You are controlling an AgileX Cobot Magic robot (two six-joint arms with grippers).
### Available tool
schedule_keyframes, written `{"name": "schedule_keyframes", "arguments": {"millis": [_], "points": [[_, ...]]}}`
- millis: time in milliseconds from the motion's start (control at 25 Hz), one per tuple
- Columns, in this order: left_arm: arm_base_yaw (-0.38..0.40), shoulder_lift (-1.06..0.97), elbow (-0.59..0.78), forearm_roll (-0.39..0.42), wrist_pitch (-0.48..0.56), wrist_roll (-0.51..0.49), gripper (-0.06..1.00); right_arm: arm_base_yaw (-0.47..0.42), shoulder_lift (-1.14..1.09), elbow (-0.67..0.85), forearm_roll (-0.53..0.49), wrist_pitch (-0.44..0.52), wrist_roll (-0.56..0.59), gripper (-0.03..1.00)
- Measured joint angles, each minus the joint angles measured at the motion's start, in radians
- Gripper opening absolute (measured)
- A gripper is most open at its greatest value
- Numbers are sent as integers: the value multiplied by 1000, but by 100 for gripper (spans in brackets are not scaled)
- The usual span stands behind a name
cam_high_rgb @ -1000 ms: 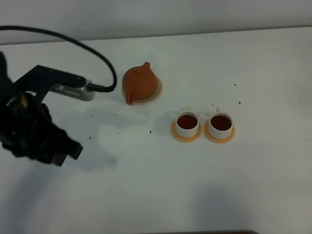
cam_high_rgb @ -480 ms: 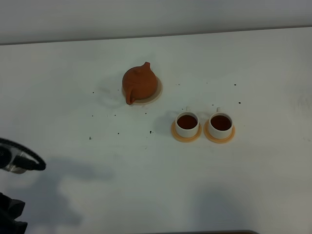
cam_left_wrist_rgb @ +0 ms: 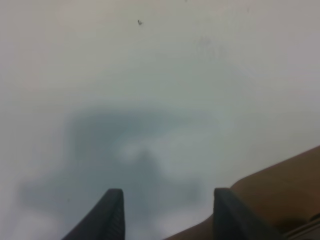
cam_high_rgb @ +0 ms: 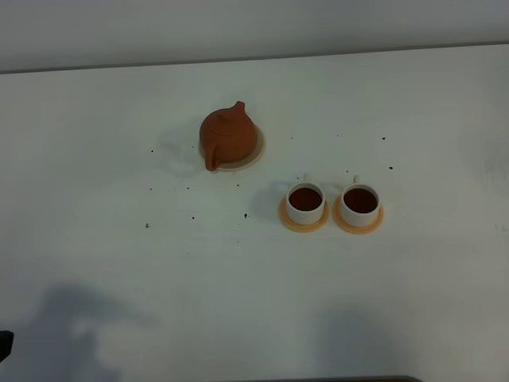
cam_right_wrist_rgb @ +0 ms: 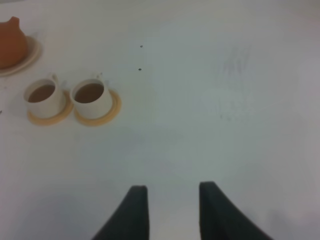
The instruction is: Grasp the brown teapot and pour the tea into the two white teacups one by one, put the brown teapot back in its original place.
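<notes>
The brown teapot (cam_high_rgb: 227, 137) sits upright on the pale beige saucer (cam_high_rgb: 255, 149), lid on, toward the far side of the white table (cam_high_rgb: 413, 103); nearer the camera and to the right stand the two white teacups, the left cup (cam_high_rgb: 305, 201) and the right cup (cam_high_rgb: 360, 200), each on its own orange coaster (cam_high_rgb: 304, 224) and each holding dark tea; pot and cups lie just as they did a second ago. What has changed is the left arm: a second ago it filled the left of the overhead view, half a second ago only its cable, wrist camera and gripper end showed, and now just a dark sliver (cam_high_rgb: 4, 345) remains at the lower left edge, with its shadow on the table. The left gripper (cam_left_wrist_rgb: 167, 212) hangs over bare table, fingers spread with nothing between them; the right gripper (cam_right_wrist_rgb: 170, 210) likewise stands parted and empty, well apart from the cups.
</notes>
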Motion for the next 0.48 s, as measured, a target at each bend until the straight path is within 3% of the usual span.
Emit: {"name": "schedule_keyframes", "arguments": {"millis": [480], "points": [[0,-17,32,-11,26,-4,41,0,0,0,0,0,0,24]]}}
